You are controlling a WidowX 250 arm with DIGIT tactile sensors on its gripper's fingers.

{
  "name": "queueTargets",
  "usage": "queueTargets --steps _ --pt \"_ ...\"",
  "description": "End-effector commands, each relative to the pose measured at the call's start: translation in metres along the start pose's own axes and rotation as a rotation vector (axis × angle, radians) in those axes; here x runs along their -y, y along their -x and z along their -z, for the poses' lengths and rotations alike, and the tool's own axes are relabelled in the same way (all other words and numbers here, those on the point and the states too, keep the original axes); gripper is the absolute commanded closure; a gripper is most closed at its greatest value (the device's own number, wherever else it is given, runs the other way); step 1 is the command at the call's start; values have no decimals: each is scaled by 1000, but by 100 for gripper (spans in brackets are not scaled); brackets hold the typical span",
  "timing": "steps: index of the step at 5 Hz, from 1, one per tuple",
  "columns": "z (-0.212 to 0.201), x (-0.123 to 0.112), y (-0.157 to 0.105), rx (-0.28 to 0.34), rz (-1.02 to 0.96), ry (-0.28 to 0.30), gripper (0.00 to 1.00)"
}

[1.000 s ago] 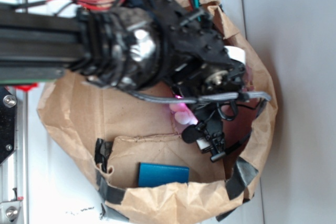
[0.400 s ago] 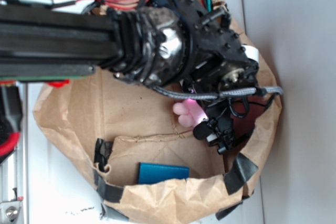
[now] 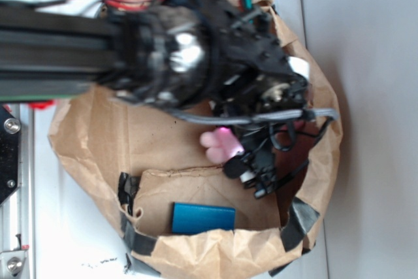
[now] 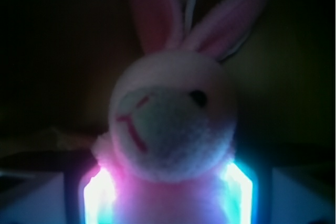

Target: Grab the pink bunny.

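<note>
Exterior view: arm motion-blurred; the pink bunny's lower part and the gripper [image 3: 251, 171] fingers show below it, the bunny between the jaws. Wrist view: bunny body cut off by bottom edge, surroundings lost in darkness.

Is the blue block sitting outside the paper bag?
No, the blue block lies inside the brown paper bag, near its lower rim in the exterior view.

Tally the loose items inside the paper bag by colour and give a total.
Pink: 1, the pink bunny, sitting between the gripper fingers.
Blue: 1, the blue block on the paper bag floor.
Total: 2
</note>
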State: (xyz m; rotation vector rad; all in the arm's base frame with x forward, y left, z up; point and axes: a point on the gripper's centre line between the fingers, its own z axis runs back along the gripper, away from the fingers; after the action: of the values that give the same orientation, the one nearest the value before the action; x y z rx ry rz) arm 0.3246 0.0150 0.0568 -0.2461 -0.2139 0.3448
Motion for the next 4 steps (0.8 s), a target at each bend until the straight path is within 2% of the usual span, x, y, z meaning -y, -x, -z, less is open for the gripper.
queueTargets --steps 1,2,4 --pt "-83 22 -5 -15 47 36 100" --pt "-114 25 18 -17 86 34 100" --pt "-154 14 20 70 21 -1 100"
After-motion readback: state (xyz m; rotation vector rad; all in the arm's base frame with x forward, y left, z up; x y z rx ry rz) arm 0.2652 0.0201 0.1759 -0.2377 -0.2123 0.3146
